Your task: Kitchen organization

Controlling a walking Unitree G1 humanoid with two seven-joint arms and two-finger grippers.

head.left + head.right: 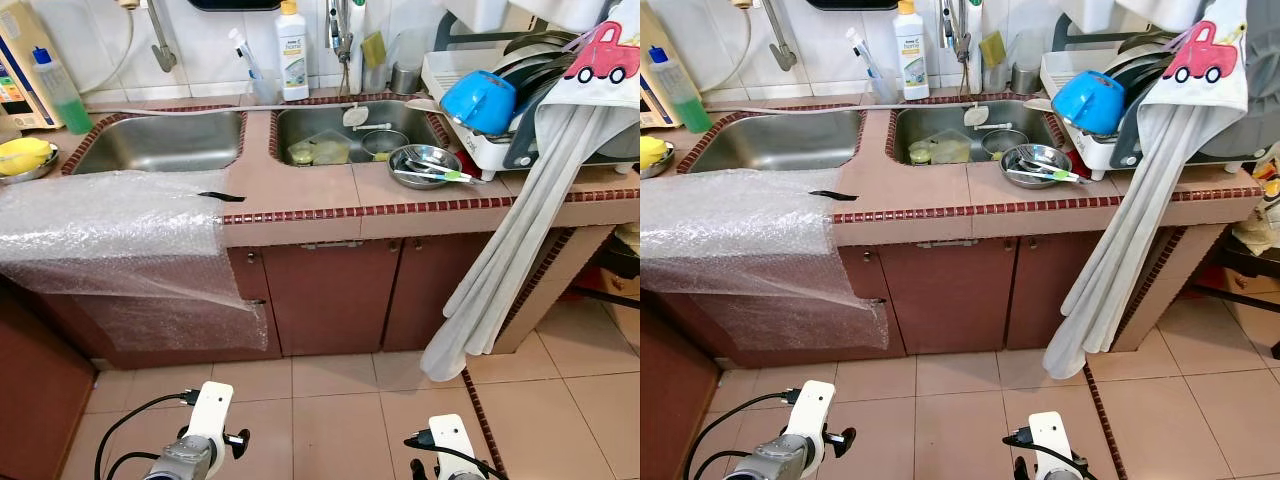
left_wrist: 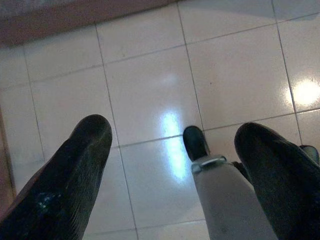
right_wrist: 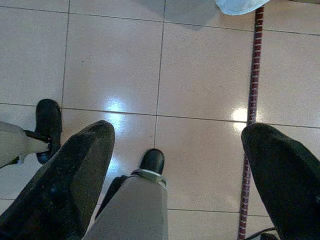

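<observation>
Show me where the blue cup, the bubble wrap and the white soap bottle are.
blue cup [image 1: 480, 100], left eye view, on its rounded side.
bubble wrap [image 1: 110, 225], left eye view, on the sheet's middle, over the counter.
white soap bottle [image 1: 293, 55], left eye view, on its label.

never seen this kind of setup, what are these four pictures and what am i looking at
A walking humanoid robot took them. Two come from its head cameras, looking down at a tiled kitchen counter with a double sink. Beside the sink sit a steel bowl, a dish rack holding a blue pot, a hanging cloth, and bubble wrap draped over the counter. The other two look along each wrist's black fingers at the floor tiles. The left gripper and right gripper hang low, open, holding nothing.
</observation>
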